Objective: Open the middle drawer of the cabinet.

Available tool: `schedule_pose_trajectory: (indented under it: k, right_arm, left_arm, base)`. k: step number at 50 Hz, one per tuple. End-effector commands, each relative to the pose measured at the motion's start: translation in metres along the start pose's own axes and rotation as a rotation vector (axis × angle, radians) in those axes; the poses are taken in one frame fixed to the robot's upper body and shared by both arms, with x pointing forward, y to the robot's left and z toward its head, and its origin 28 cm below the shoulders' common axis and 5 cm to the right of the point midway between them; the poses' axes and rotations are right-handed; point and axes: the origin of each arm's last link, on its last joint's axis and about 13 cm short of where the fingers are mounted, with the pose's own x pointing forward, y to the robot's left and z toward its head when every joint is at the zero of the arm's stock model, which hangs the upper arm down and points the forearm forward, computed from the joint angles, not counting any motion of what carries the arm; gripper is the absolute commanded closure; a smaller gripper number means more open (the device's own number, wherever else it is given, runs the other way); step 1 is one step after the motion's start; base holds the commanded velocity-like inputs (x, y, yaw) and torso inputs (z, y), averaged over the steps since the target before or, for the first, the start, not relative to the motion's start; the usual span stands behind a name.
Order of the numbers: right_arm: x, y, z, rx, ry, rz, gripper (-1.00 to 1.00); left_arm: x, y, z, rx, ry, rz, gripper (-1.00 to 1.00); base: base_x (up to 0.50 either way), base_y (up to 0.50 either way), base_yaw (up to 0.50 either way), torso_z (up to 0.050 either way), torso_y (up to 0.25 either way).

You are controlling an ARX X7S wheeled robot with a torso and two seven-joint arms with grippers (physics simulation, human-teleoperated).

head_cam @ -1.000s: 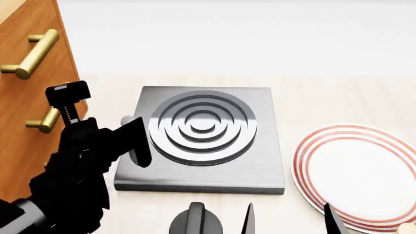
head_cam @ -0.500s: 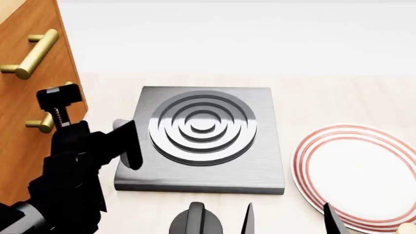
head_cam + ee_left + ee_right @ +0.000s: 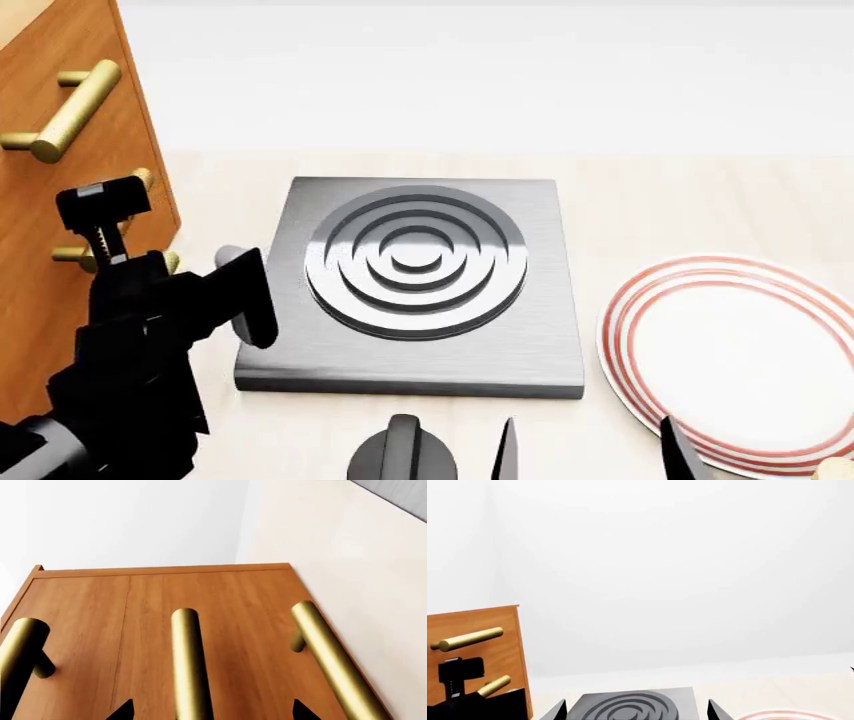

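Left hand (image 3: 167,255) has neared the cabinet (image 3: 60,150).

A square metal hotplate (image 3: 420,285) with raised concentric rings lies flat on the pale wooden tabletop (image 3: 667,200) — just beside the left arm's tool, on its inner side. A white plate (image 3: 741,360) with red rim bands lies on the same surface, well apart from that tool and beyond the hotplate — its edge is cut off by the frame. A plain white wall (image 3: 680,570) stands behind.
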Motion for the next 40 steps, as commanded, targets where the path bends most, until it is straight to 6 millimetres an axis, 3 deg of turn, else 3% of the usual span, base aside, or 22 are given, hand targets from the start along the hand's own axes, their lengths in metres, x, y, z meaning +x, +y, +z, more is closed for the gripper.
schedule_pose_trajectory:
  k: [1, 2, 3, 40]
  right_arm:
    - [0.000, 0.001, 0.000, 0.000, 0.001, 0.001, -1.00]
    - [0.000, 0.001, 0.000, 0.000, 0.002, 0.001, -1.00]
    - [0.000, 0.001, -0.001, -0.001, 0.002, 0.001, -1.00]
    - [0.000, -0.001, 0.000, 0.003, 0.001, -0.012, -1.00]
  left_arm:
    - [0.001, -0.003, -0.004, 0.001, 0.015, -0.005, -1.00]
    - [0.001, -0.003, -0.004, -0.001, 0.015, -0.006, -1.00]
    - [0.001, -0.003, -0.004, -0.005, 0.017, -0.003, 1.00]
    - [-0.005, -0.006, 0.008, 0.017, -0.054, 0.029, 1.00]
  base:
    - [0.00, 0.00, 0.00, 0.000, 0.000]
    - [0.00, 0.00, 0.00, 0.000, 0.000]
    - [0.00, 0.00, 0.00, 0.000, 0.000]
    - [0.00, 0.00, 0.00, 0.000, 0.000]
